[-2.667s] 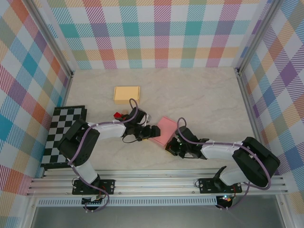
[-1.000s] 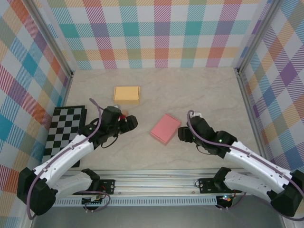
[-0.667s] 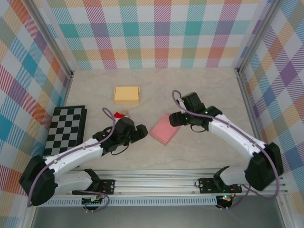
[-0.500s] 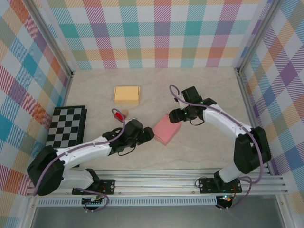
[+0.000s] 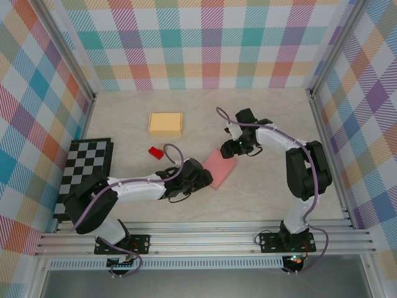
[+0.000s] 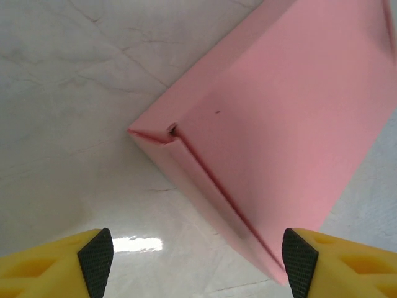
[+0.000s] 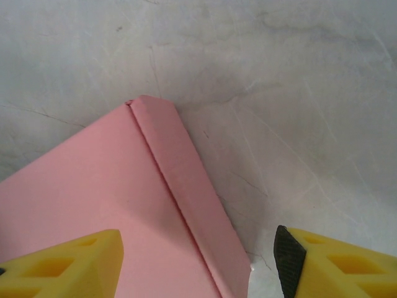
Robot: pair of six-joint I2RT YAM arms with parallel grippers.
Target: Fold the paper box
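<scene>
Top external view: the pink paper box (image 5: 218, 169) lies flat on the desk (image 5: 267, 118), closed and turned at a slant. Two of its corners are covered from above. The left end effector (image 5: 201, 178) hides the box's near-left corner, and the right end effector (image 5: 231, 148) hides its far corner. From this height, neither set of fingers can be made out against the dark wrist bodies.

In the left wrist view, the box (image 6: 279, 136) runs out of the picture at the top and right. One corner points toward the left end effector (image 6: 198, 257), with a small dark gap where a flap tucks in and a folded seam along the near side. The fingers stand wide apart, one on each side of that side wall. Whether the right-hand pad (image 6: 299, 264) touches the box cannot be told.

In the right wrist view, the box (image 7: 111, 198) is cut off at the left and bottom. Its lid is smooth, with a narrow folded side panel slanting down. The right end effector (image 7: 198, 261) is spread open astride the box's corner, clamped on nothing.

Beyond the box's far-left side are a yellow box (image 5: 165, 123) and a small red object (image 5: 155, 151). A checkerboard (image 5: 84, 177) lies well left of the box.
</scene>
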